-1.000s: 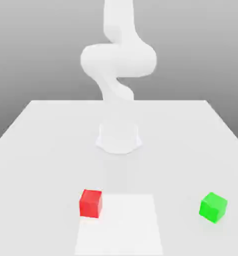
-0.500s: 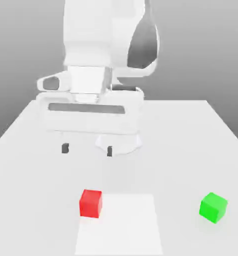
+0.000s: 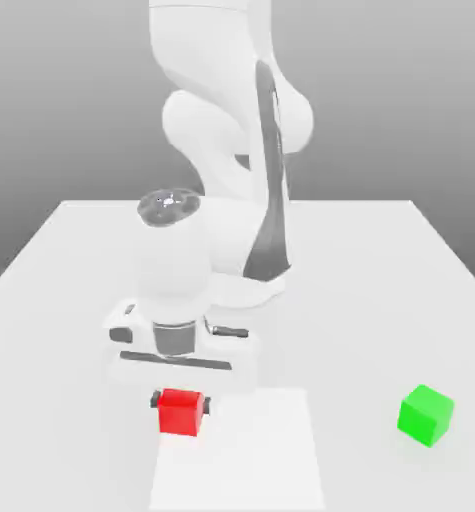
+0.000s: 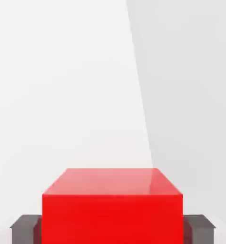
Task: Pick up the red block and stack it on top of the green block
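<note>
Red block (image 3: 180,411) near front edge of worktop (image 3: 71,300), on edge of paler square patch (image 3: 251,450), pinched on both sides by dark fingertips (image 4: 24,228). Tool (image 3: 181,404) clamped tight on it, pointing straight down. Green block (image 3: 425,414) well apart toward exterior view's right, untouched. Behind, white arm (image 3: 231,150) rising from base.

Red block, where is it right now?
The red block sits on the white table toward the exterior view's left, between the fingers of the gripper, far from the green block on the exterior view's right.
</note>
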Robot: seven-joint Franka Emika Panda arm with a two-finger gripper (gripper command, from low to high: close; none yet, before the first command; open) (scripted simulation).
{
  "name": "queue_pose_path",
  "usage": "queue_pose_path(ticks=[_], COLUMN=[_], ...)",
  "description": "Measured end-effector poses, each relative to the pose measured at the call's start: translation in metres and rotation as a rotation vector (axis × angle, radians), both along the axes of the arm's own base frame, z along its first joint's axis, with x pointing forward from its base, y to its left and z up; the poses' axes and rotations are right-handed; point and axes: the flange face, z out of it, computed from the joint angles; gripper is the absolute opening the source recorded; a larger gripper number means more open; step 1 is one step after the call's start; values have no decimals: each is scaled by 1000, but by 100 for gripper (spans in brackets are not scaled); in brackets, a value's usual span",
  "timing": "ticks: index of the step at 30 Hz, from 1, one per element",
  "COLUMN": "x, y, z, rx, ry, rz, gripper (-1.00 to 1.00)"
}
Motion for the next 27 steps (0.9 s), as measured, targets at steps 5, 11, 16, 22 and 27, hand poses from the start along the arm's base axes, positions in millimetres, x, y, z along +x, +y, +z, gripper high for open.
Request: queue_pose_path(ticks=[5, 11, 16, 22, 27], x=[1, 7, 25, 15, 0], y=[0, 8, 52, 224, 326], z=[15, 63, 74, 88, 54], rx=[1, 0, -2, 0, 0], ry=[-1, 0, 0, -1, -2], rz=[0, -1, 30, 334, 469], gripper=[-100, -100, -100, -100, -100])
